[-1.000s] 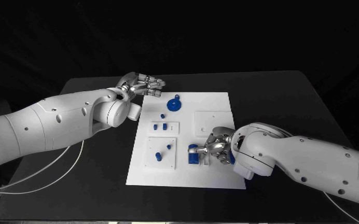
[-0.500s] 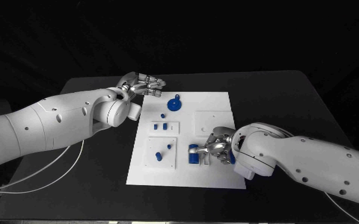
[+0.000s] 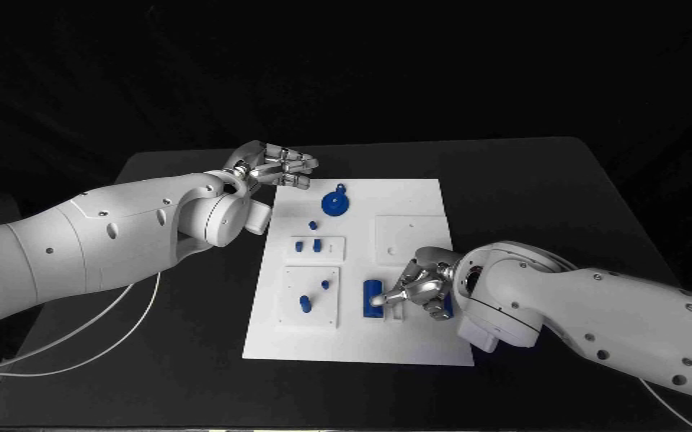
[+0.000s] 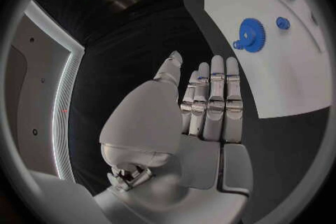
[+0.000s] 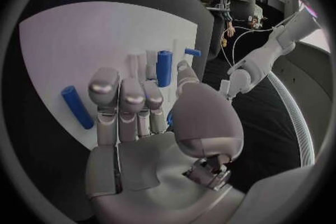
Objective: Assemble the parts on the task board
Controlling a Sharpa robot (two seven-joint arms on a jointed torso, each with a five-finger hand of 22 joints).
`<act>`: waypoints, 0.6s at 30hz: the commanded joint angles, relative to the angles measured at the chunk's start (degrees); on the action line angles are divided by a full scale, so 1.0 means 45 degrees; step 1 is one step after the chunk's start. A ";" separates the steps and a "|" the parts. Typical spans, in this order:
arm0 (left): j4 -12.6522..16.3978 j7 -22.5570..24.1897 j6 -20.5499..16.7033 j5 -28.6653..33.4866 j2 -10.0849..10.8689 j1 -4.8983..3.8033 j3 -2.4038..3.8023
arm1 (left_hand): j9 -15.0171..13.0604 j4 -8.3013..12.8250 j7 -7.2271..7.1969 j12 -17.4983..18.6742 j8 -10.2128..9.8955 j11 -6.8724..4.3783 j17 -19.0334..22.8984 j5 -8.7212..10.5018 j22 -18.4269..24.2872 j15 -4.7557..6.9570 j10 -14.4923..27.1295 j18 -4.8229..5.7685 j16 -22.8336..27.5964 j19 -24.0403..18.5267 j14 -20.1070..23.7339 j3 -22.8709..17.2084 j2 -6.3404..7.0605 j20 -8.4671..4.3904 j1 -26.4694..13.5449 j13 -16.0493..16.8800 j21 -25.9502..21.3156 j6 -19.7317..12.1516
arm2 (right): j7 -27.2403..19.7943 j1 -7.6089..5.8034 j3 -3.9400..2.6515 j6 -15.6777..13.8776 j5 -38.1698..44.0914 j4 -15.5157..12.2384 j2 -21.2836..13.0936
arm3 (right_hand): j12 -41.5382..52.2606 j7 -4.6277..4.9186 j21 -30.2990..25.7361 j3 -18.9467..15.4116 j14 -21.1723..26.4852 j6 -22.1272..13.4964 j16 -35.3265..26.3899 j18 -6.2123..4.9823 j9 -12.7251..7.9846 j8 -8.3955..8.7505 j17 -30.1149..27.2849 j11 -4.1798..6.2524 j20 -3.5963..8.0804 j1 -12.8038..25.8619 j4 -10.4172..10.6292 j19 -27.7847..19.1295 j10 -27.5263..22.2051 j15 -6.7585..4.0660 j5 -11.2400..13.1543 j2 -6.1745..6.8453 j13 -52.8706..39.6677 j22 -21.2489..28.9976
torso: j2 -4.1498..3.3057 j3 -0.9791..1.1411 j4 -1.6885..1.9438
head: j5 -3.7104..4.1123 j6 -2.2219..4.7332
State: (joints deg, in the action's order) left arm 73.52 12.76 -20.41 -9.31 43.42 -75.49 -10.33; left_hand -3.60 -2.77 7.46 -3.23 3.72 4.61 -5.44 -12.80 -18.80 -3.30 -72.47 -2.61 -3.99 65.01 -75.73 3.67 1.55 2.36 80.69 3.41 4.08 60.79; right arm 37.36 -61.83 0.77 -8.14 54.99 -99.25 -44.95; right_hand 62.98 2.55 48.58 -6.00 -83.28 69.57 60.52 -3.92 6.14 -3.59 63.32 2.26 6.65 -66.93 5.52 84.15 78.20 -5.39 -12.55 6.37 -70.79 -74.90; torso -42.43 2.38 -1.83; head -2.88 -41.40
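The white task board [image 3: 411, 202] lies mid-table. At its far end a blue gear [image 3: 336, 201] [image 4: 250, 33] lies flat, with a small blue peg [image 3: 313, 223] [image 4: 283, 23] beside it. My left hand [image 3: 274, 164] [image 4: 210, 101] hovers over the black table off the board's far left corner, fingers straight, holding nothing. My right hand [image 3: 420, 287] [image 5: 143, 106] reaches over the board's near right part. Its thumb tip sits at a blue cylinder [image 3: 369, 297] [image 5: 164, 68] that lies flat. Another blue cylinder [image 5: 75, 106] lies flat on the board beside the fingers.
A small inset plate [image 3: 329, 248] carries two short blue pieces [image 3: 307, 246]. A square inset [image 3: 312, 296] near the front left has blue pieces [image 3: 304, 302] in it. A bare white inset [image 3: 408, 234] lies just beyond my right hand. White cables [image 3: 87, 337] trail at the table's left.
My right hand and forearm have shifted slightly toward the near edge, with the blue cylinder staying at its thumb tip. The left hand has not moved.
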 commanded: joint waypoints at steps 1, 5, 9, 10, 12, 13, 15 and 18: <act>0.0040 0.0034 0.0183 -0.0078 0.0004 -0.0018 0.0008 | -0.0001 -0.0015 -0.0039 -0.0032 -0.0027 0.0025 -0.0012 0.0000 0.0011 -0.0047 0.0074 0.0105 0.0004 0.0081 0.0026 0.0070 -0.0018 0.0024 -0.0055 0.0016 0.0085 -0.0086 | -0.0236 0.0039 0.0033 0.0357 0.0177 -0.0034 -0.0079 | 0.0051 0.0015 0.0061 0.0322 -0.0045 0.0133 -0.0064 0.0087 -0.0042 -0.0017 0.0021 0.0001 0.0064 -0.0289 0.0018 0.0696 -0.0024 -0.0064 0.0101 0.0171 -0.0014 -0.1311 | -0.0007 0.0008 0.0002 | 0.0006 0.0006; 0.0039 0.0029 0.0187 -0.0086 0.0007 -0.0017 0.0008 | -0.0001 -0.0015 -0.0039 -0.0032 -0.0027 0.0025 -0.0012 0.0000 0.0011 -0.0047 0.0074 0.0105 0.0004 0.0081 0.0026 0.0070 -0.0018 0.0024 -0.0055 0.0016 0.0085 -0.0086 | -0.0321 0.0040 0.0033 0.0246 0.0251 -0.0037 -0.0145 | 0.0060 0.0021 0.0038 0.0747 -0.0050 0.0142 -0.0067 0.0082 -0.0079 -0.0019 0.0033 0.0008 0.0065 -0.0366 0.0465 0.0696 -0.0026 -0.0062 0.0249 0.0471 -0.0030 -0.1305 | 0.0005 -0.0006 -0.0003 | 0.0034 0.0026; 0.0041 0.0031 0.0200 -0.0090 0.0013 -0.0017 0.0007 | -0.0001 -0.0015 -0.0039 -0.0032 -0.0027 0.0025 -0.0012 0.0000 0.0011 -0.0047 0.0074 0.0105 0.0004 0.0081 0.0026 0.0070 -0.0018 0.0024 -0.0055 0.0016 0.0085 -0.0086 | -0.0551 0.0042 0.0032 -0.0186 0.0248 -0.0041 -0.0266 | 0.0101 0.0015 0.0069 0.0065 -0.0057 0.0104 -0.0070 0.0071 -0.0064 -0.0021 0.0036 0.0011 0.0065 -0.0138 0.0880 0.0709 -0.0011 -0.0065 0.0115 0.0284 -0.0075 -0.1308 | 0.0000 0.0002 0.0014 | 0.0061 0.0056; 0.0041 0.0031 0.0201 -0.0090 0.0016 -0.0017 0.0007 | -0.0001 -0.0015 -0.0039 -0.0032 -0.0027 0.0025 -0.0012 0.0000 0.0011 -0.0047 0.0074 0.0105 0.0004 0.0081 0.0026 0.0070 -0.0018 0.0024 -0.0055 0.0016 0.0085 -0.0086 | -0.0621 0.0043 0.0031 -0.0291 0.0233 -0.0042 -0.0301 | 0.0098 0.0012 0.0072 -0.0040 -0.0052 0.0109 -0.0079 0.0071 -0.0056 -0.0020 0.0029 0.0010 0.0067 -0.0106 0.0879 0.0709 -0.0007 -0.0067 0.0052 0.0228 -0.0074 -0.1308 | 0.0000 0.0005 0.0013 | 0.0065 0.0060; 0.0040 0.0031 0.0202 -0.0091 0.0022 -0.0017 0.0007 | -0.0001 -0.0015 -0.0039 -0.0032 -0.0027 0.0025 -0.0012 0.0000 0.0011 -0.0047 0.0074 0.0105 0.0004 0.0081 0.0026 0.0070 -0.0018 0.0024 -0.0055 0.0016 0.0085 -0.0086 | -0.0832 0.0044 0.0030 -0.0548 0.0155 -0.0051 -0.0404 | 0.0132 0.0006 0.0112 -0.0067 -0.0057 0.0117 -0.0069 0.0073 -0.0052 -0.0022 0.0035 0.0012 0.0069 -0.0058 0.0908 0.0716 0.0012 -0.0068 0.0030 0.0200 -0.0097 -0.1317 | -0.0002 0.0006 0.0012 | 0.0075 0.0073; 0.0040 0.0031 0.0203 -0.0091 0.0026 -0.0017 0.0007 | -0.0001 -0.0015 -0.0039 -0.0032 -0.0027 0.0025 -0.0012 0.0000 0.0011 -0.0047 0.0074 0.0105 0.0004 0.0081 0.0026 0.0070 -0.0018 0.0024 -0.0055 0.0016 0.0085 -0.0086 | -0.0929 0.0045 0.0029 -0.0655 0.0110 -0.0063 -0.0453 | 0.0149 -0.0001 0.0138 -0.0109 -0.0064 0.0139 -0.0045 0.0068 -0.0036 -0.0024 0.0052 0.0019 0.0075 -0.0054 0.0911 0.0721 0.0026 -0.0074 0.0002 0.0152 -0.0110 -0.1322 | -0.0001 0.0009 0.0010 | 0.0082 0.0084; 0.0041 0.0032 0.0204 -0.0092 0.0033 -0.0017 0.0007 | -0.0001 -0.0015 -0.0039 -0.0032 -0.0027 0.0025 -0.0012 0.0000 0.0011 -0.0047 0.0074 0.0105 0.0004 0.0081 0.0026 0.0070 -0.0018 0.0024 -0.0055 0.0016 0.0085 -0.0086 | -0.1110 0.0045 0.0023 -0.0819 0.0019 -0.0098 -0.0549 | 0.0189 -0.0006 0.0187 -0.0115 -0.0069 0.0151 -0.0025 0.0070 -0.0028 -0.0025 0.0068 0.0022 0.0078 -0.0048 0.0907 0.0727 0.0050 -0.0077 -0.0038 0.0125 -0.0138 -0.1333 | -0.0003 0.0010 0.0007 | 0.0081 0.0097; 0.0034 0.0033 0.0205 -0.0092 0.0041 -0.0017 0.0007 | -0.0001 -0.0015 -0.0039 -0.0032 -0.0027 0.0025 -0.0012 0.0000 0.0011 -0.0047 0.0074 0.0105 0.0004 0.0081 0.0026 0.0070 -0.0018 0.0024 -0.0055 0.0016 0.0085 -0.0086 | -0.1501 0.0046 -0.0043 -0.1075 -0.0187 -0.0243 -0.0796 | 0.0266 -0.0012 0.0248 -0.0130 -0.0078 0.0169 0.0032 0.0064 -0.0006 -0.0023 0.0109 0.0027 0.0083 -0.0061 0.0858 0.0732 0.0078 -0.0082 -0.0126 0.0077 -0.0202 -0.1346 | -0.0003 0.0014 -0.0006 | 0.0091 0.0091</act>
State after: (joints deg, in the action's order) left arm 73.54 12.64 -20.28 -9.47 43.64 -75.49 -10.33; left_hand -3.60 -2.77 7.47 -3.23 3.72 4.61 -5.43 -12.80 -18.80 -3.30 -72.47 -2.61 -3.98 65.01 -75.73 3.67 1.55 2.36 80.70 3.41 4.08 60.79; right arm 33.90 -61.68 0.65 -10.38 54.98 -100.10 -48.23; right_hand 64.00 2.58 49.50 -6.31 -83.52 70.02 60.52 -3.91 5.99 -3.59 63.77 2.26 6.64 -67.36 9.40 84.15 78.21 -5.63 -12.94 7.05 -71.67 -74.90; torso -42.43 2.42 -1.80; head -2.52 -41.01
